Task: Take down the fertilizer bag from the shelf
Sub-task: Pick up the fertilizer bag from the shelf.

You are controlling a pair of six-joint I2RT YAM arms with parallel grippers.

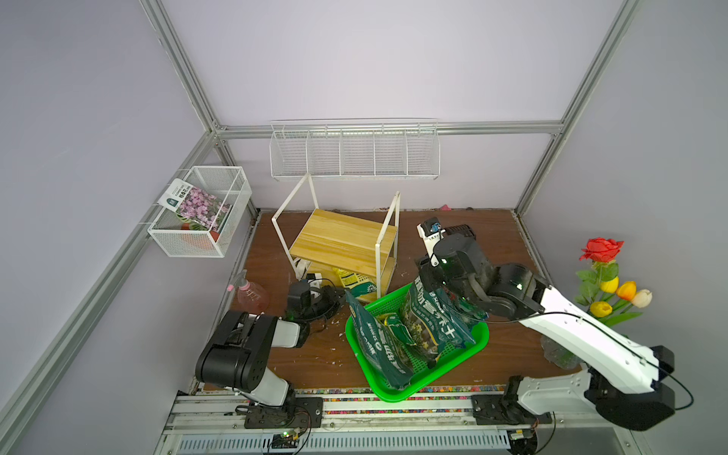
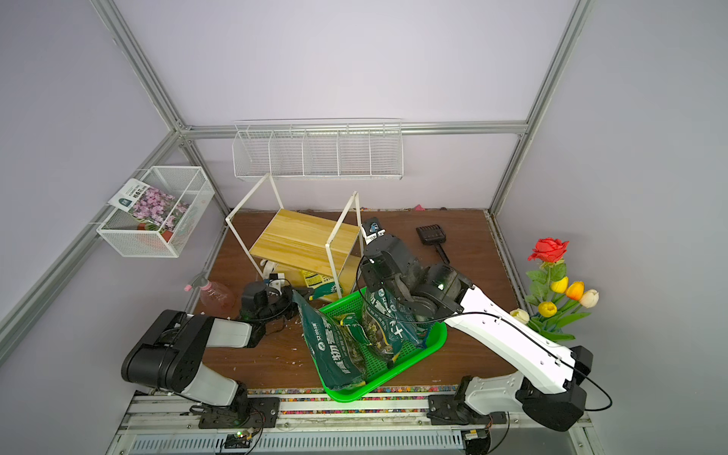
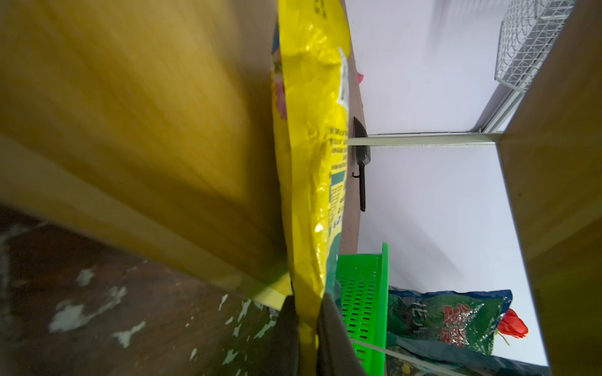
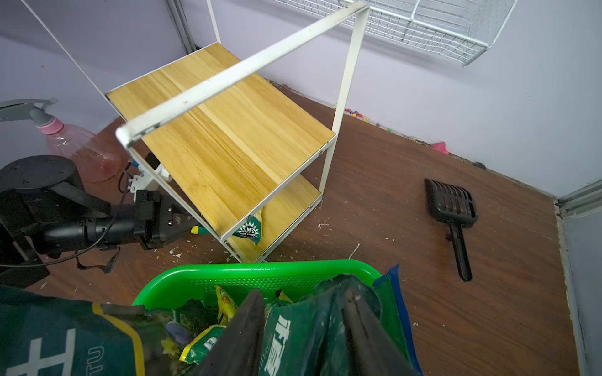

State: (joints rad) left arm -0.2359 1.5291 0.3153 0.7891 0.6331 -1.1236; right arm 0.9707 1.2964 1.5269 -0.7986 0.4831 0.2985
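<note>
- The fertilizer bag [image 3: 309,130] is laid flat on the lower board of the shelf [image 1: 346,240], with one end left exposed at the front.
- Left gripper [image 3: 308,298]: the jaws are clamped on that exposed edge and set low, probably for a pull-out under the upper board.
- Right gripper [image 4: 303,291]: the jaws are part open around a dark green bag [image 4: 293,335] over the green basket [image 4: 228,276], held clear of the shelf.

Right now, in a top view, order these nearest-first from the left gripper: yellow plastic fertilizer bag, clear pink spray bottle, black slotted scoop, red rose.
1. Yellow fertilizer bag, pinched in the left gripper.
2. Pink spray bottle, left side.
3. Black scoop, back right.
4. Red rose, far right.
</note>
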